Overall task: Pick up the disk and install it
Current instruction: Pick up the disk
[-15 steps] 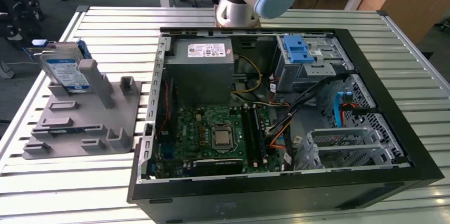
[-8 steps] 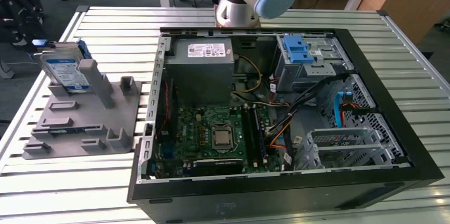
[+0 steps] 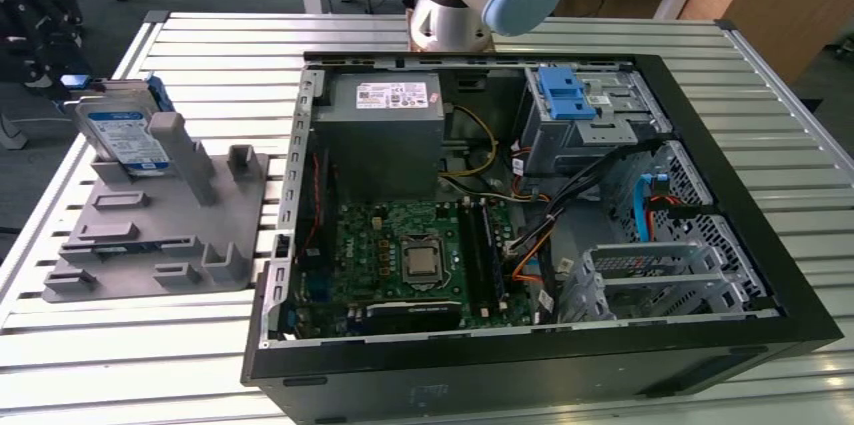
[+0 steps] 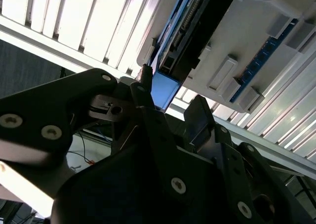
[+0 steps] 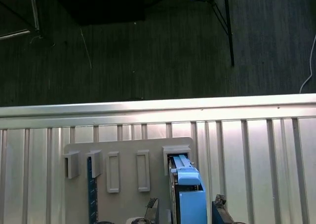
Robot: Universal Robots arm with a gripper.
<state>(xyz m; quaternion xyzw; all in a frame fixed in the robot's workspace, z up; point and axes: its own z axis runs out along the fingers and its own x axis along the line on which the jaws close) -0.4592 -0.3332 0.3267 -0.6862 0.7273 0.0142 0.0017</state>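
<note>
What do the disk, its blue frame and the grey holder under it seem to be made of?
The disk: seemingly silver metal, judging by its pale grey edges; its labelled face looks slightly glossy. Its frame: bright blue plastic, smooth and evenly coloured. The holder: matt grey plastic, probably moulded or printed, given its blocky slots and dull surface.

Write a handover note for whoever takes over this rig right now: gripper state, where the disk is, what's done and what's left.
Gripper: open. In the first wrist view its fingers sit either side of the disk's blue frame, with gaps showing, so it is not clamped.
Disk: upright in the grey holder on the slatted table, to the exterior view's left of the open computer case.
Done: gripper lined up at the disk.
Left: grasp, lift and install; the disk is not yet in the case.
</note>
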